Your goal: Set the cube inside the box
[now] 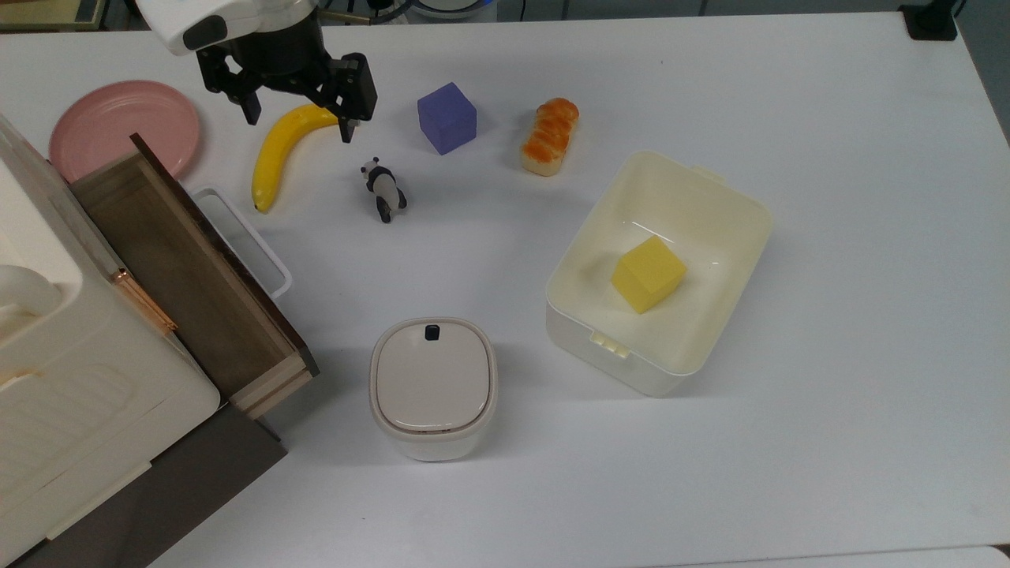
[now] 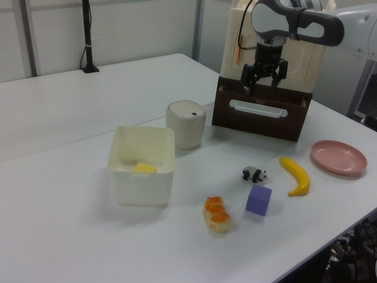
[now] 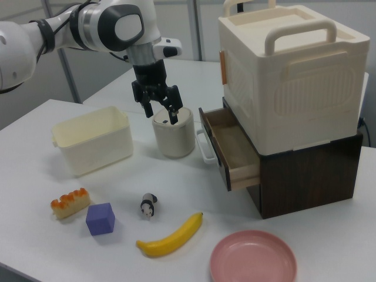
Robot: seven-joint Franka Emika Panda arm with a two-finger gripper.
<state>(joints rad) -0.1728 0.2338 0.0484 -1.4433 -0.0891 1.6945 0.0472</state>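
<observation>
The purple cube rests on the white table, between a toy panda and a bread loaf. The cream-white box stands apart from it, toward the top view's right, with a yellow cube inside. My gripper hangs open and empty, well above the table. In the top view it is over the banana, to the left of the purple cube.
A pink plate lies at the top view's far left. A brown wooden drawer stands pulled open under a cream storage case. A lidded white bin with a black button stands between the drawer and the box.
</observation>
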